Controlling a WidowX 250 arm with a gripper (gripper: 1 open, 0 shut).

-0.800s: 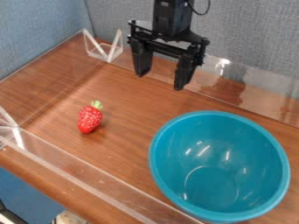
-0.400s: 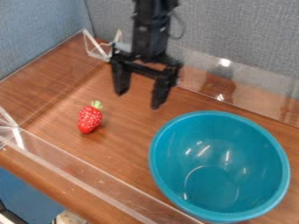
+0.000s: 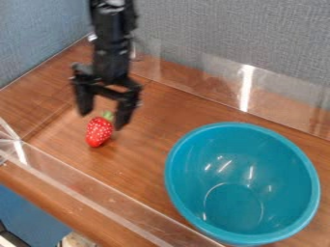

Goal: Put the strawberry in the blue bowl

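Observation:
The strawberry [image 3: 99,131], small and red with a green top, lies on the wooden table toward the front left. My gripper [image 3: 106,107] hangs just above and slightly behind it, pointing down. It is open, its two black fingers [image 3: 83,96] spread wide with nothing between them. The blue bowl [image 3: 242,180], large, teal and glossy, stands at the front right and holds nothing.
Clear plastic walls [image 3: 258,82] run along the table's back and side edges, with a low clear rim [image 3: 13,145] at the front left. A grey-blue wall stands behind. Bare wood [image 3: 180,106] lies between the strawberry and the bowl.
The open gripper has swung from the back centre to the left and forward, and down. It now hangs over the strawberry. The strawberry and bowl have not moved.

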